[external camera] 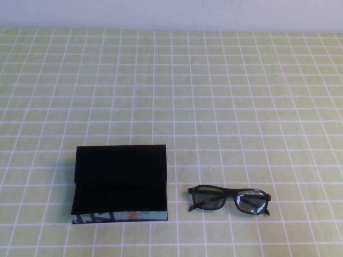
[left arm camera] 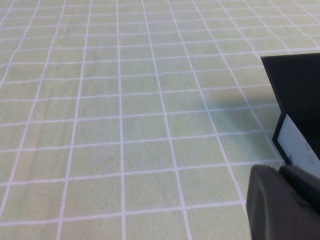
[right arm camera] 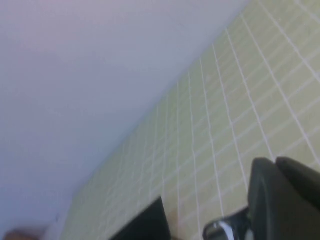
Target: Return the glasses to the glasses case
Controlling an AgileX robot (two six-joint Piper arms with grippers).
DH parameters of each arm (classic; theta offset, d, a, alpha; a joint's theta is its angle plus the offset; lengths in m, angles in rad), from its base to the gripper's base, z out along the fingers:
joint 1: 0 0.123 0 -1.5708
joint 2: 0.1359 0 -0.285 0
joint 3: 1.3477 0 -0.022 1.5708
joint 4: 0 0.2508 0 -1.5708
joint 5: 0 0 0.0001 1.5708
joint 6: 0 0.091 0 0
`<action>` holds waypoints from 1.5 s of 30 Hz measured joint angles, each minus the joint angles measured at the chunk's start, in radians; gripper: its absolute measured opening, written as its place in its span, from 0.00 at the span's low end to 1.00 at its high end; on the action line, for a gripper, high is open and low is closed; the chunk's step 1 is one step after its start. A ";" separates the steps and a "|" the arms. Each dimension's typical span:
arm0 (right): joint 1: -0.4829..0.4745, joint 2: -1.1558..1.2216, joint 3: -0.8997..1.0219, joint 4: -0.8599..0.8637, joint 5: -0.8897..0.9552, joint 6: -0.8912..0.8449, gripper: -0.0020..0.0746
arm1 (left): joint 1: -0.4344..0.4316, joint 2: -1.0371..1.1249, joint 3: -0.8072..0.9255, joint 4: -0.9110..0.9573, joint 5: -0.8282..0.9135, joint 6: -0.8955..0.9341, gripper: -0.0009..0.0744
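Nearby, left gripper (left arm camera: pixel 285 202) beside open glasses case (external camera: pixel 121 184), glasses (external camera: pixel 229 199) just right of case, right gripper (right arm camera: pixel 285 200) above cloth, both grips shut and empty.

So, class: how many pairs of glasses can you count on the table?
1. The glasses lie on the checked cloth, right of the open glasses case, apart from it. Neither gripper shows from above; none seem hidden.

From the right wrist, the right hand (right arm camera: pixel 285 200) shows only as a dark rounded bulk low in the corner, the green white-gridded desk (right arm camera: pixel 225 115) runs off to a pale wall (right arm camera: pixel 90 75), and the black glasses case (right arm camera: pixel 147 225) pokes in beside a shiny, blurred glint.
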 joint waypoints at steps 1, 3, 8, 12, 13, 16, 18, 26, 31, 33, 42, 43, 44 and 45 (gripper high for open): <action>0.000 0.019 -0.007 -0.002 0.036 0.000 0.01 | 0.000 0.000 0.000 0.000 0.000 0.000 0.01; 0.000 0.094 -0.051 -0.036 0.130 0.000 0.01 | 0.000 0.000 0.000 0.000 0.000 0.000 0.01; 0.000 0.361 -0.235 -0.233 0.432 0.000 0.01 | 0.000 0.000 0.000 0.000 0.000 0.000 0.01; 0.000 0.577 -0.387 -0.376 0.599 -0.036 0.01 | 0.000 0.000 0.000 0.000 0.000 0.000 0.01; 0.000 0.627 -0.414 -0.394 0.619 -0.049 0.01 | 0.000 0.000 0.000 0.000 0.000 0.000 0.01; 0.000 0.751 -0.497 -0.438 0.662 -0.102 0.01 | 0.000 0.000 0.000 0.000 0.000 0.000 0.01; 0.000 0.832 -0.555 -0.468 0.681 -0.125 0.01 | 0.000 0.000 0.000 0.000 0.000 0.000 0.01; 0.195 1.167 -0.823 -0.638 0.687 -0.152 0.01 | 0.000 0.000 0.000 0.000 0.000 0.000 0.01; 0.367 1.402 -1.039 -0.745 0.704 -0.258 0.01 | 0.000 0.000 0.000 0.000 0.000 0.000 0.01; 0.406 1.485 -1.115 -0.755 0.746 -0.308 0.01 | 0.000 0.000 0.000 0.000 0.000 0.000 0.01; 0.436 1.760 -1.380 -0.908 0.988 -0.543 0.02 | 0.000 0.000 0.000 0.000 0.000 0.000 0.01; 0.436 1.779 -1.392 -0.929 0.990 -0.565 0.03 | 0.000 0.000 0.000 0.000 0.000 0.000 0.01; 0.436 1.795 -1.397 -0.941 0.992 -0.579 0.05 | 0.000 0.000 0.000 0.000 0.000 0.000 0.01; 0.436 1.810 -1.405 -0.953 0.994 -0.600 0.08 | 0.000 0.000 0.000 0.000 0.000 0.000 0.01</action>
